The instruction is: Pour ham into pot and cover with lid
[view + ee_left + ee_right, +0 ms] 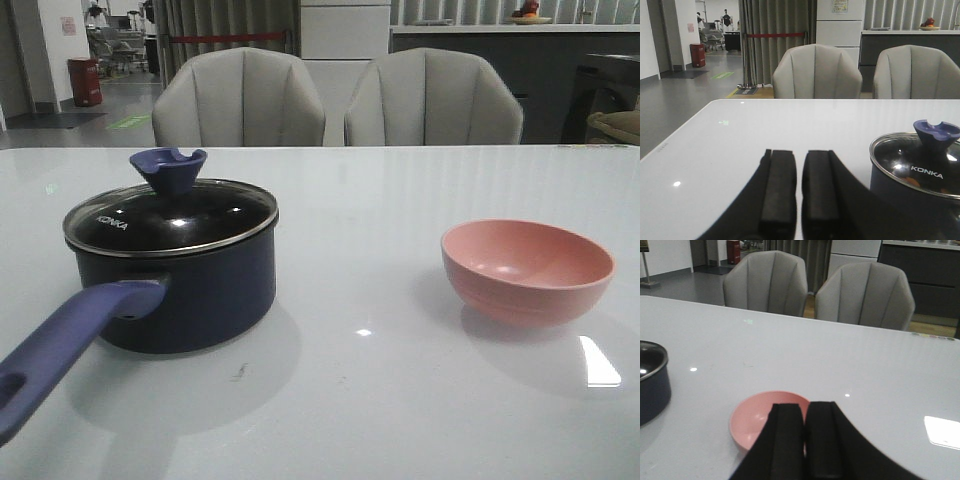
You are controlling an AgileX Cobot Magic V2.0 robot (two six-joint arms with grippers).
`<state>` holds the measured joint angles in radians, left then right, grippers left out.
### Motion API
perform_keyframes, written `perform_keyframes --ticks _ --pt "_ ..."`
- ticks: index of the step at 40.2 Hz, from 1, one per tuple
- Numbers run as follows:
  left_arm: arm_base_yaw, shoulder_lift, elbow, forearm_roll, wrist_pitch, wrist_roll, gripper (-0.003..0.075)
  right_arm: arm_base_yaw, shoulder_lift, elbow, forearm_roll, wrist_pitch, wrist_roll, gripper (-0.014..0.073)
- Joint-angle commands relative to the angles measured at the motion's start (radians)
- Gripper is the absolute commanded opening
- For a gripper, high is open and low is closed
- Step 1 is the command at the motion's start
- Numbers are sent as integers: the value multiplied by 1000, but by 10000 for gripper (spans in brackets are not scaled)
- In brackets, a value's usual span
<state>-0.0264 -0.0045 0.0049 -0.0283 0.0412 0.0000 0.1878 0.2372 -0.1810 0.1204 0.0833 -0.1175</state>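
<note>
The dark navy pot [200,295] stands on the left of the white table, its long purple-blue handle [60,345] pointing toward the near left edge. The glass lid [170,218] with its blue knob [168,168] sits on the pot. In the left wrist view, small orange bits of ham [913,182] show through the lid [920,165]. My left gripper [800,155] is shut and empty, just left of the pot [890,192]. My right gripper [806,407] is shut and empty, near the pink bowl [752,422]. Neither gripper shows in the front view.
The pink bowl [527,270] stands empty on the right of the table [350,400]. Two grey chairs [240,100] [432,100] stand behind the far table edge. The pot's side [650,385] shows at the edge of the right wrist view.
</note>
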Motion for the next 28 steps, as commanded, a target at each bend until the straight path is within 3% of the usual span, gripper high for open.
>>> perform_keyframes --ticks 1,10,19,28 --pt "-2 -19 20 0 -79 -14 130 -72 -19 13 -22 -92 17 164" --pt "-2 -19 20 0 -79 -14 130 -130 -91 120 -177 -116 172 164" --pt "-2 -19 20 0 -79 -14 130 -129 -206 205 -178 -188 192 164" --pt "-2 -19 20 0 -79 -14 130 -128 -267 202 -179 -136 192 164"
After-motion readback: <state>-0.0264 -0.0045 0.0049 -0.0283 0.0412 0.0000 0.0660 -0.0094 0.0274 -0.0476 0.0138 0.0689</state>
